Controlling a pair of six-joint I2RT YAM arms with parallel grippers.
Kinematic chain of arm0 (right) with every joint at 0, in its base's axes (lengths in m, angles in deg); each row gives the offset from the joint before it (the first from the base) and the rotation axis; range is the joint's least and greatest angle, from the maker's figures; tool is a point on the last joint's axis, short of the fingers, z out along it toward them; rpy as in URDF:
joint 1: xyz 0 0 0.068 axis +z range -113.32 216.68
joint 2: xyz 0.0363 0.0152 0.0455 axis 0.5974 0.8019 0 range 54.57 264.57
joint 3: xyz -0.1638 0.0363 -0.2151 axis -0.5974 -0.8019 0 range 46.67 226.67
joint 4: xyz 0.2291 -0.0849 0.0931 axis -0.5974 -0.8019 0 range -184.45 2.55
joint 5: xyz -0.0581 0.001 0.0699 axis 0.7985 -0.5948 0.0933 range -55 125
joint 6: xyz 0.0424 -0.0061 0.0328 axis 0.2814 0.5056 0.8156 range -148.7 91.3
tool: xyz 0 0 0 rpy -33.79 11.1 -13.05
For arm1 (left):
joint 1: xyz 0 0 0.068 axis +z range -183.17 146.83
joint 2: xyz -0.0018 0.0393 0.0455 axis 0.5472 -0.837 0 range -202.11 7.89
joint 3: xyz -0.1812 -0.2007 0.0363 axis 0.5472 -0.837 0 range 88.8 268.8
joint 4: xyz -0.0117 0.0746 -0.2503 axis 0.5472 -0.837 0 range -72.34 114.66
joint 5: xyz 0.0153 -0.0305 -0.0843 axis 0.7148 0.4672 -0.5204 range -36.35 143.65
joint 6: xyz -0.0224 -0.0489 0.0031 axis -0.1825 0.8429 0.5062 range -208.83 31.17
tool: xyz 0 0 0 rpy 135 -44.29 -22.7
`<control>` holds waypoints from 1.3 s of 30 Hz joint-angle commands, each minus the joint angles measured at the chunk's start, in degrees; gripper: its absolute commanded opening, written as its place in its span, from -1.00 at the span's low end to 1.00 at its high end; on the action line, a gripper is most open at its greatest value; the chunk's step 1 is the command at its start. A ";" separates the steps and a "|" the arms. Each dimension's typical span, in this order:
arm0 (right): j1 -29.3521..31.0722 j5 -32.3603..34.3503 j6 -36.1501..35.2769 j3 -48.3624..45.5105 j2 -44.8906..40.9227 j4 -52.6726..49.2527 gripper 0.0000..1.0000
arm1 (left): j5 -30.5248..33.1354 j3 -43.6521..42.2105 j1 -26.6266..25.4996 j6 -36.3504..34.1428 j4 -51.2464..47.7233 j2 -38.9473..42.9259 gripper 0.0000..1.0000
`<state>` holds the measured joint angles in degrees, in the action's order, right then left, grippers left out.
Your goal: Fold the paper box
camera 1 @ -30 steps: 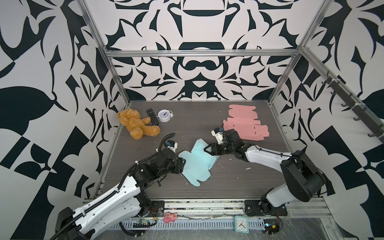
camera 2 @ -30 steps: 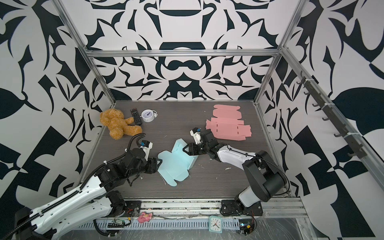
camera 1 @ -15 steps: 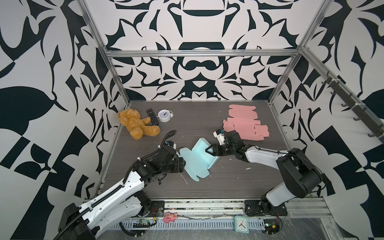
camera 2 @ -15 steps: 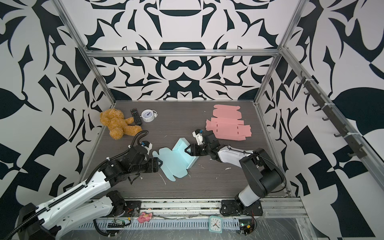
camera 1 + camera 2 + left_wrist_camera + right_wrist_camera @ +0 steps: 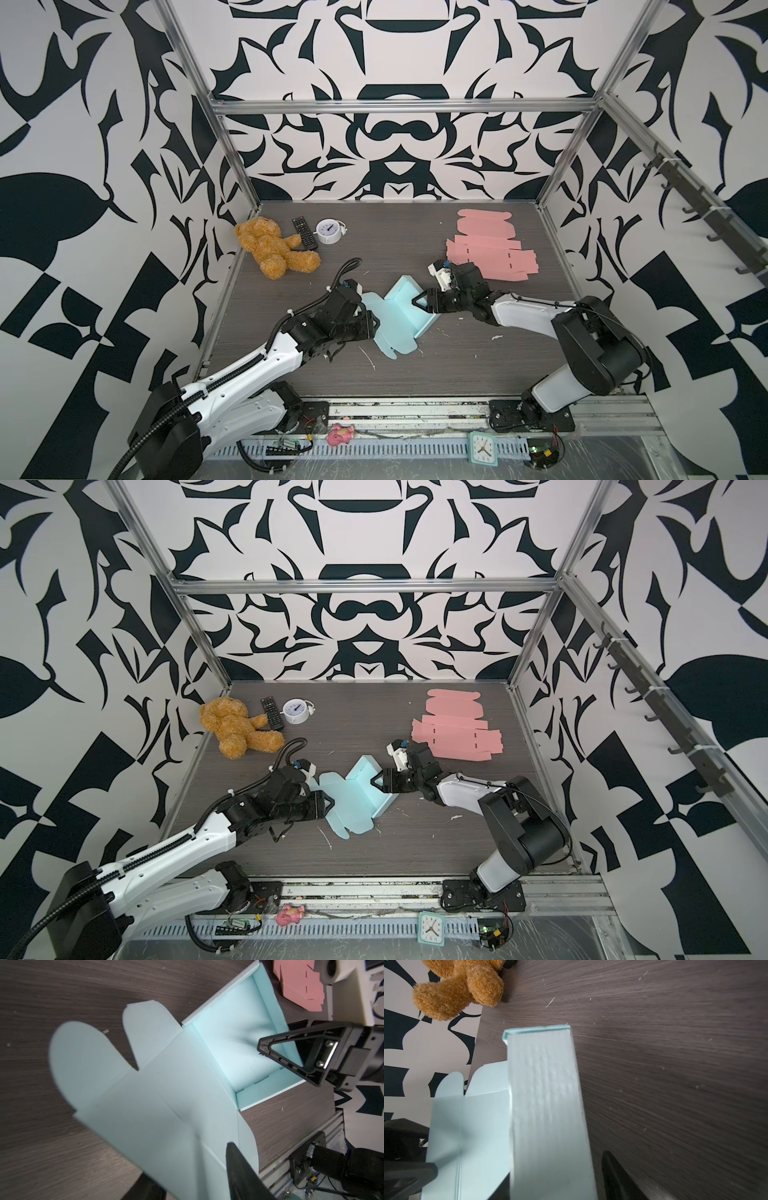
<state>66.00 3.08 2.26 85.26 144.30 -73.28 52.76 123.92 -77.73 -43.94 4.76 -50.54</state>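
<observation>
The light blue paper box (image 5: pixel 392 322) (image 5: pixel 353 802) lies mid-table, partly folded: its far end stands up as a shallow tray, and its lid panel with rounded flaps (image 5: pixel 87 1059) slants up off the table towards my left gripper. My left gripper (image 5: pixel 371 325) (image 5: pixel 187 1163) is open and straddles the lid panel's edge, one finger (image 5: pixel 239 1169) over the paper and the other beneath it. My right gripper (image 5: pixel 419 300) (image 5: pixel 554 1167) is open astride the tray's side wall (image 5: pixel 546 1105). One of its fingers (image 5: pixel 291 1053) is inside the tray. The other finger (image 5: pixel 616 1178) is outside, a little off the wall.
Flat pink box blanks (image 5: pixel 490 249) lie at the back right, just behind my right wrist. A brown teddy bear (image 5: pixel 274 249), a black remote (image 5: pixel 304 232) and a white alarm clock (image 5: pixel 329 231) sit at the back left. Patterned walls close in three sides.
The box's far end has risen from a nearly flat sheet into a standing tray. My left gripper has slid right onto the lid panel, and its jaws have narrowed.
</observation>
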 commanded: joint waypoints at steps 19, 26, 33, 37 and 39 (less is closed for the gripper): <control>-0.32 0.94 -2.65 -1.28 -3.27 -2.32 0.59 | 1.39 -1.19 0.27 6.35 4.70 -2.09 -0.60; -0.31 2.94 -6.24 -1.64 -8.89 -9.34 0.97 | 2.50 -0.50 0.31 6.85 3.40 -1.88 -0.71; -0.24 4.70 -9.01 -2.48 -15.26 -16.54 0.98 | 3.30 0.75 0.34 5.42 1.79 -1.09 -0.80; -0.23 5.42 -9.46 -3.29 -18.94 -18.43 0.98 | 4.02 1.96 0.35 3.92 0.24 -0.20 -0.87; -0.23 5.29 -9.33 -3.84 -20.78 -18.83 0.98 | 4.53 2.39 0.35 3.27 -0.79 0.40 -0.93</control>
<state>65.74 7.52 -5.76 81.96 126.27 -90.18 55.63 124.11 -77.64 -39.31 6.82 -51.66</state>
